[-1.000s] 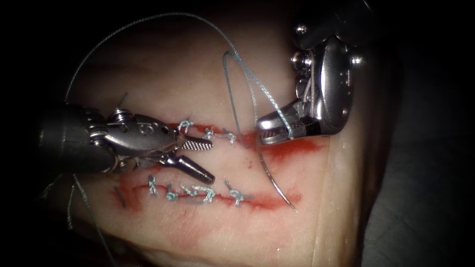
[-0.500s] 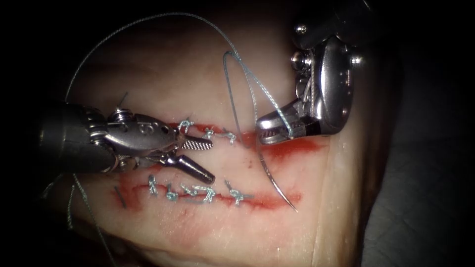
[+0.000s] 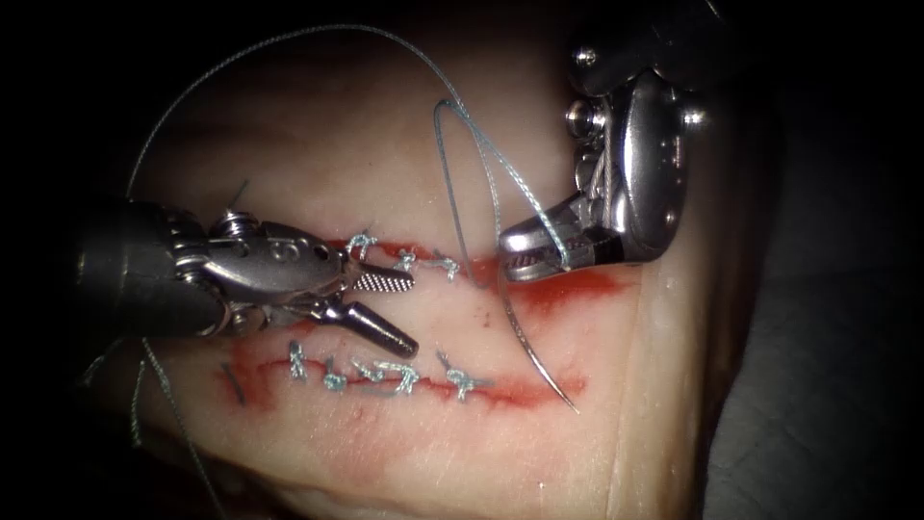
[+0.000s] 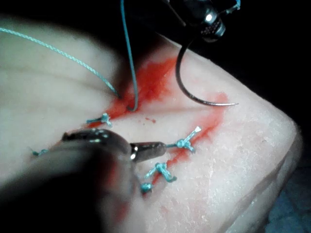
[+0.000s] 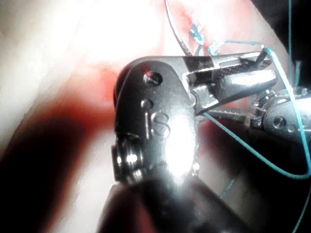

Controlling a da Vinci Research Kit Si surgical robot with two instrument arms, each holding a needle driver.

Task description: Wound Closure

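The tissue (image 3: 385, 173) carries two red cuts, an upper one (image 3: 568, 286) and a lower one (image 3: 520, 390), each with several knotted stitches. My right tool (image 3: 507, 258) sits over the right end of the upper cut, jaws shut on the curved needle (image 3: 527, 342) near its thread end. The needle arcs down to the right end of the lower cut; in the left wrist view the needle (image 4: 182, 85) looks free above the tissue. Thread (image 3: 462, 173) loops over the right tool. My left tool (image 3: 409, 314) lies between the cuts on the left, open, holding nothing.
A long strand of thread (image 3: 241, 53) arcs over the top of the tissue and runs down past the left tool's shaft (image 3: 125, 279). The tissue's right edge (image 3: 664, 385) drops off beside the right tool. In the right wrist view the left tool (image 5: 277, 119) lies just beyond my right jaws.
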